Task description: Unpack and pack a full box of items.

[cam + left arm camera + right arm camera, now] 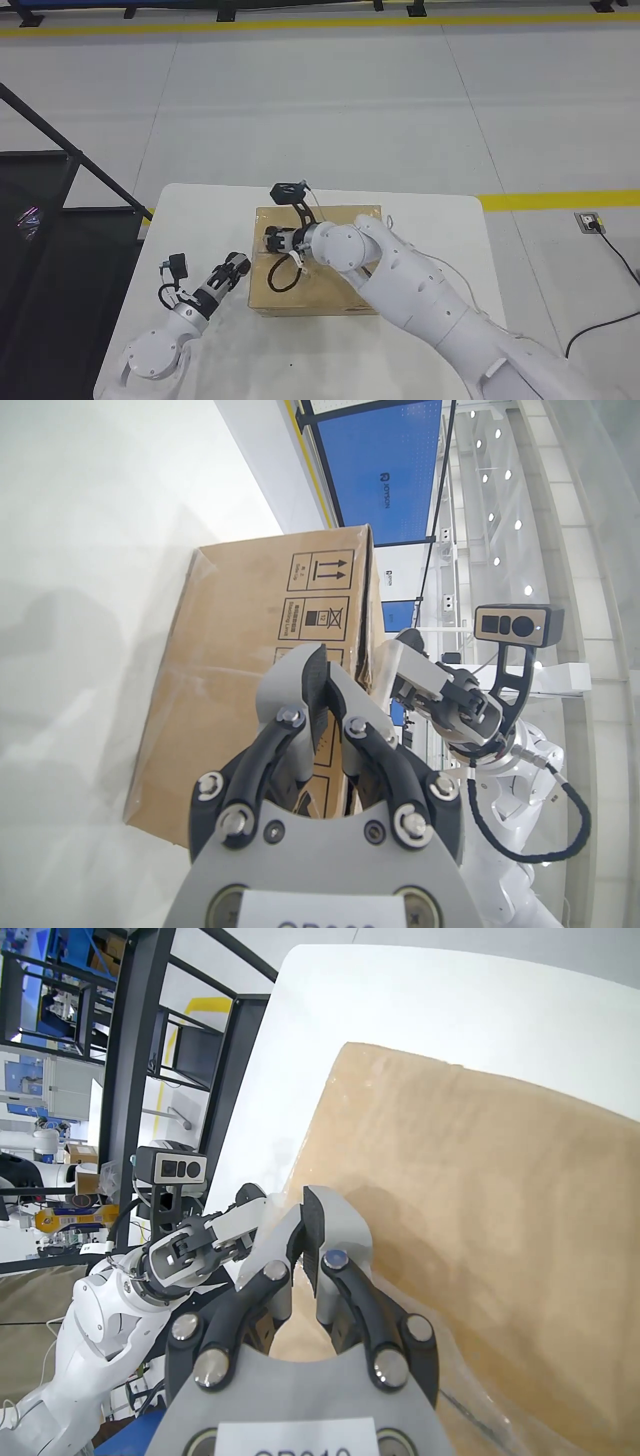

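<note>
The white table is the biggest thing, and the brown cardboard box sits in the middle of it with its flaps closed. The right gripper is over the top of the box, at the edge that faces the left gripper. The left gripper is low, just beside that side of the box.

The left wrist view shows the side wall of the box right in front of the left gripper. That wall has black arrow marks and other signs on it. This gripper's two fingers are pressed together with nothing between them. The right gripper is just past it, at the top edge of the box.

The right wrist view shows the plain top of the box under the right gripper, whose pads are also closed together and hold clear tape from the box. The left gripper is near it, by the table edge.

The floor is grey with yellow lines. A black metal frame stands beyond the left gripper. Blue panels hang in the room.
</note>
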